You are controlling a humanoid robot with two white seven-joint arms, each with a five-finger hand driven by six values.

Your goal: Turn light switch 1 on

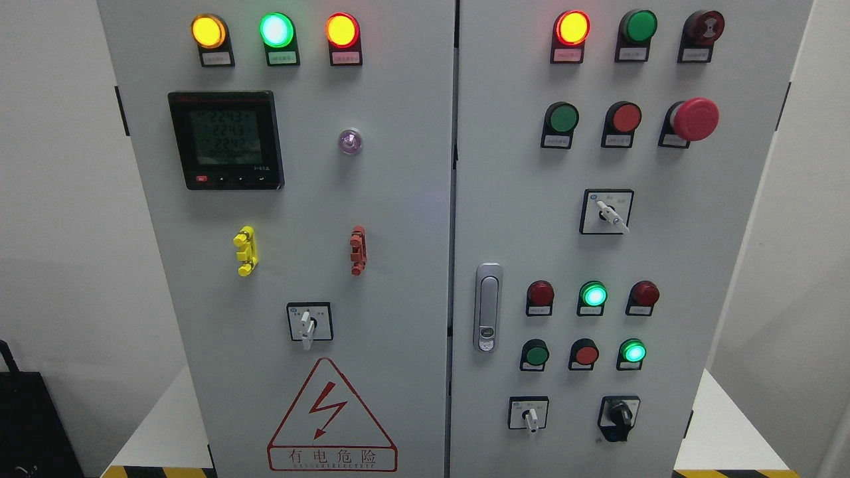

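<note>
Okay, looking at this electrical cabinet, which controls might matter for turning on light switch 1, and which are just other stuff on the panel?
Possibly the job (labels too small to read which is switch 1):
white selector switch
upper selector switch
lower white selector
black selector knob

Other stuff:
digital meter
emergency stop button
door handle
warning triangle

No robot hand shows.

Plain white walls stand on both sides. A white platform with yellow-black hazard striping along its front edge shows at both lower corners. A black object sits lower left.
</note>
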